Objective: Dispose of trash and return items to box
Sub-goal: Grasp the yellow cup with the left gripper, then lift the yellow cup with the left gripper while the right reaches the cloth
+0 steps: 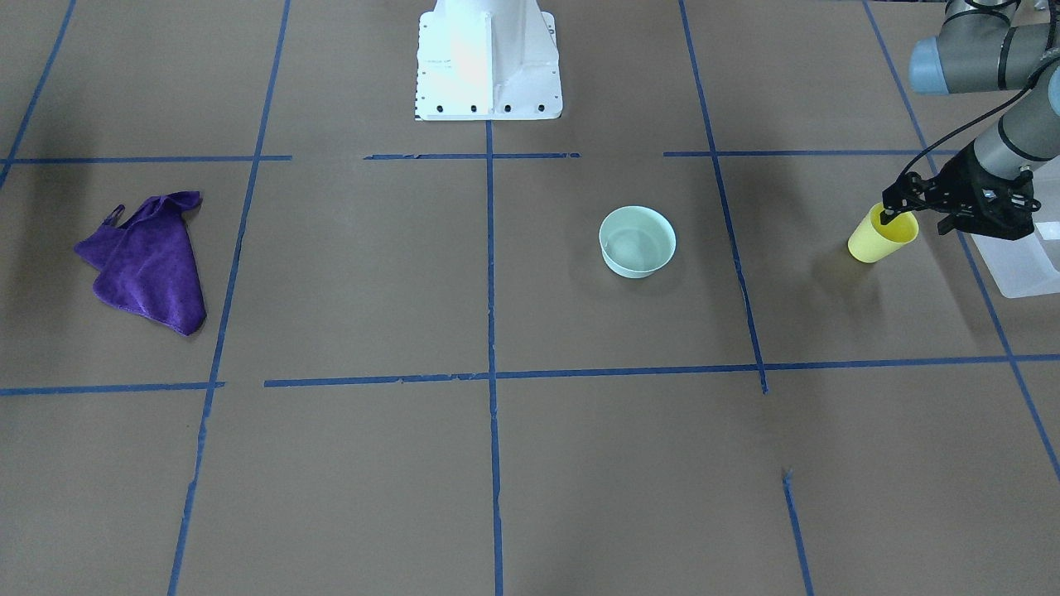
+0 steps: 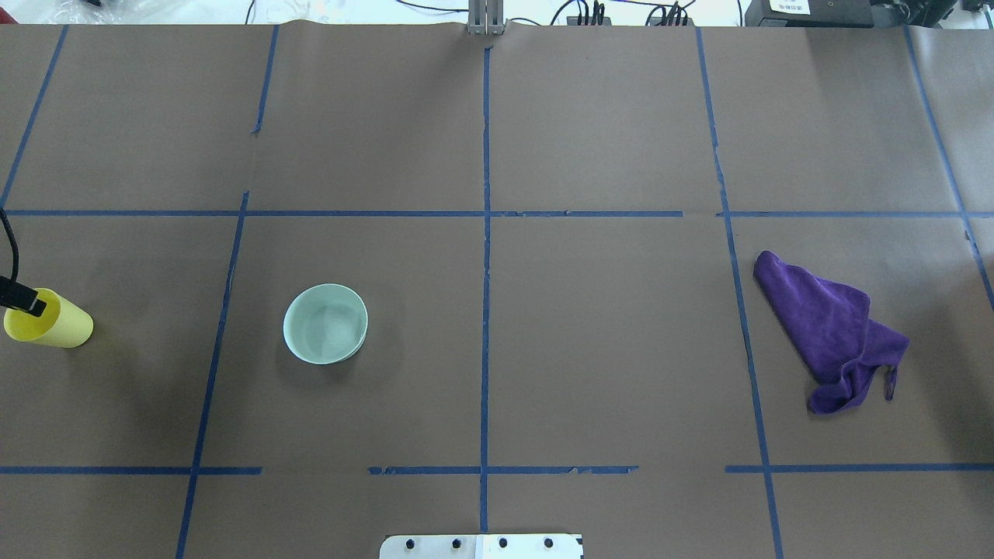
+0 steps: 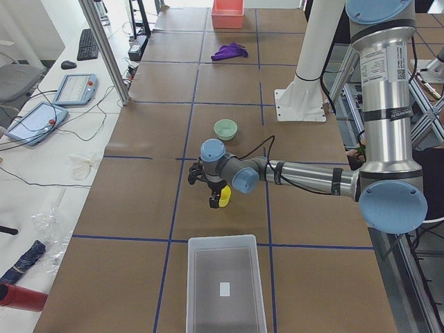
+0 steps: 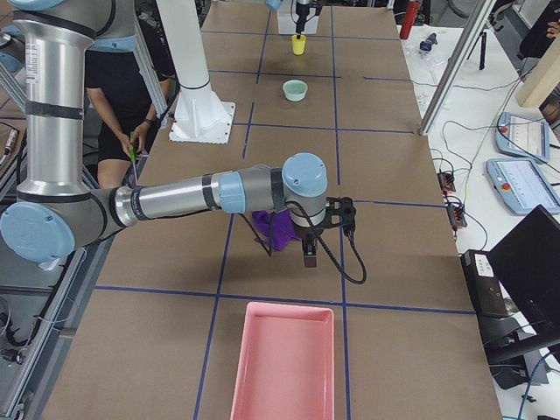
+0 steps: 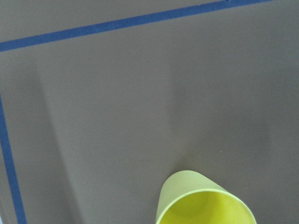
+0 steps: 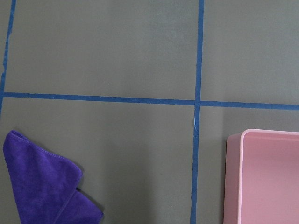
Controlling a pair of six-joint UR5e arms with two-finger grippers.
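Note:
The yellow cup [image 1: 878, 237] stands upright on the table at the robot's far left, near the box. My left gripper [image 1: 890, 217] is starting to close on its rim, one finger inside the cup. The cup also shows in the overhead view [image 2: 54, 322] and the left wrist view [image 5: 205, 200]. The mint-green bowl [image 1: 637, 241] stands upright and empty on the table, also in the overhead view [image 2: 325, 323]. The frosted-white box [image 3: 225, 284] lies beside the cup, its corner in the front view [image 1: 1027, 265]. My right gripper [image 4: 308, 254] hovers over the purple cloth; I cannot tell whether it is open or shut.
A crumpled purple cloth [image 2: 835, 334] lies on the robot's right side, also in the right wrist view [image 6: 42, 186]. A pink tray [image 4: 282, 363] stands at the table's right end. The white robot base [image 1: 489, 66] is at the table's edge.

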